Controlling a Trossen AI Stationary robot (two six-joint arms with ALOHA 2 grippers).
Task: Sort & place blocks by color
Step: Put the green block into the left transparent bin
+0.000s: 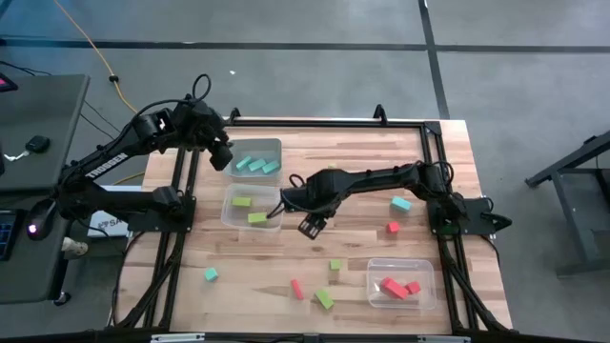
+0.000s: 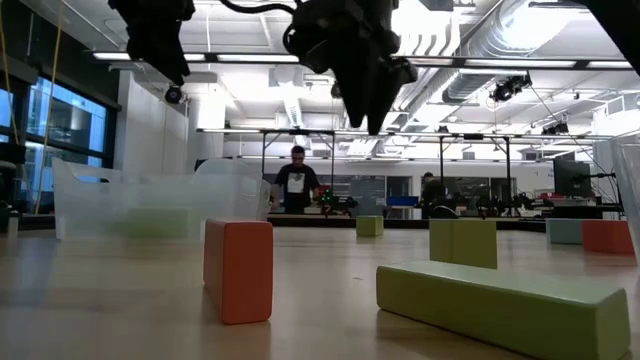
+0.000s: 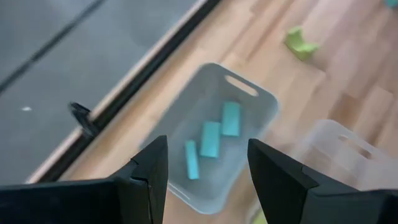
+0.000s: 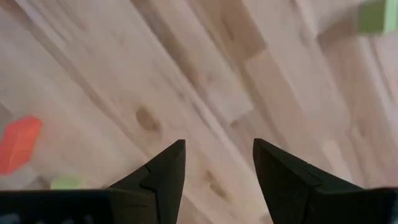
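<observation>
Three cyan blocks (image 3: 211, 140) lie in the far clear bin (image 1: 255, 159), and two green ones (image 1: 250, 210) in the bin (image 1: 229, 217) nearer to me. A third bin (image 1: 400, 284), near the front right, holds red blocks (image 1: 396, 288). Loose on the table lie a cyan block (image 1: 400, 203), a red one (image 1: 392, 227), a green cube (image 1: 335, 265), a cyan cube (image 1: 211, 274), a red bar (image 1: 296, 289) and a green bar (image 1: 325, 299). My left gripper (image 3: 206, 146) hangs open above the cyan bin's left edge. My right gripper (image 4: 218, 144) points down, open, over bare wood at mid-table.
A black metal frame (image 1: 324, 122) runs along the table's far edge and down both sides. In the low view a red block (image 2: 238, 270) and a green bar (image 2: 505, 300) lie close to the camera. A person (image 2: 296, 180) stands in the room behind. Bare wood lies below my right gripper.
</observation>
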